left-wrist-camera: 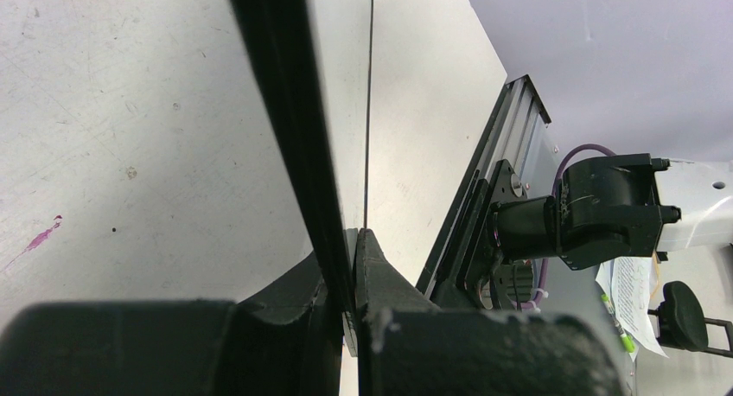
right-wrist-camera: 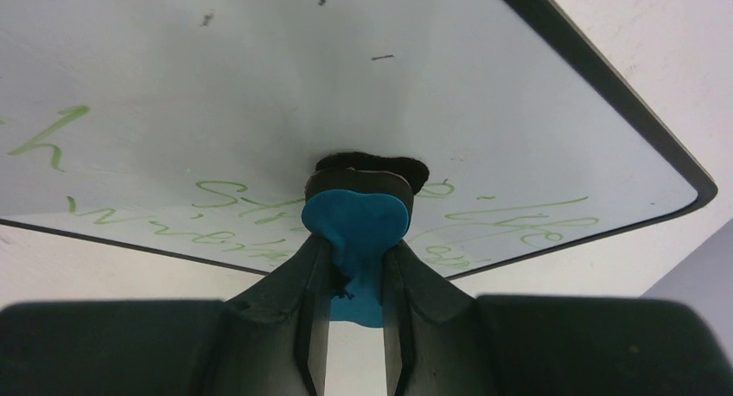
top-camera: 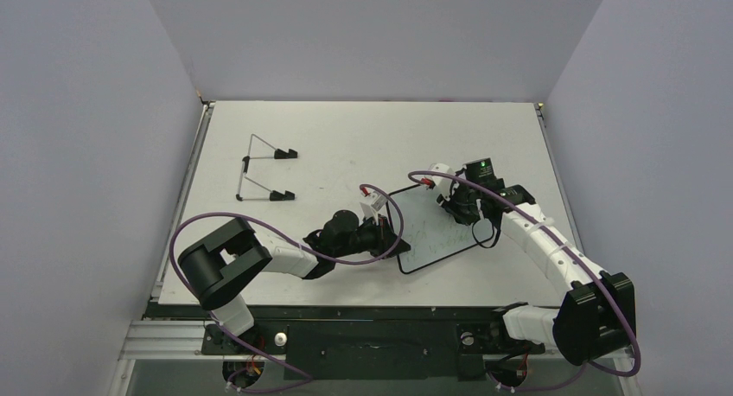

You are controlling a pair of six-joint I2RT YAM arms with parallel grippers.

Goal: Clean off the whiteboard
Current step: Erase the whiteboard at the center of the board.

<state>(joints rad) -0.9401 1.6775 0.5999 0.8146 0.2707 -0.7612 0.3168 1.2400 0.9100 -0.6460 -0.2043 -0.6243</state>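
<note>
The table (top-camera: 346,137) carries the whiteboard (top-camera: 436,232) right of centre. It looks thin, stiff, light and glossy, likely to slide, so its rim is the place to grip. The wire stand (top-camera: 264,167) sits well apart, blocking nothing. My left gripper (top-camera: 393,234) is clamped on the board's left edge, and my right gripper (right-wrist-camera: 354,240) pinches the eraser (right-wrist-camera: 354,219) against green writing.

The whiteboard (right-wrist-camera: 259,85) has a glossy, smooth face and a matt black rim. The eraser (right-wrist-camera: 354,219) looks like blue plastic over black felt. The surface (left-wrist-camera: 130,154) is matt and scuffed.
</note>
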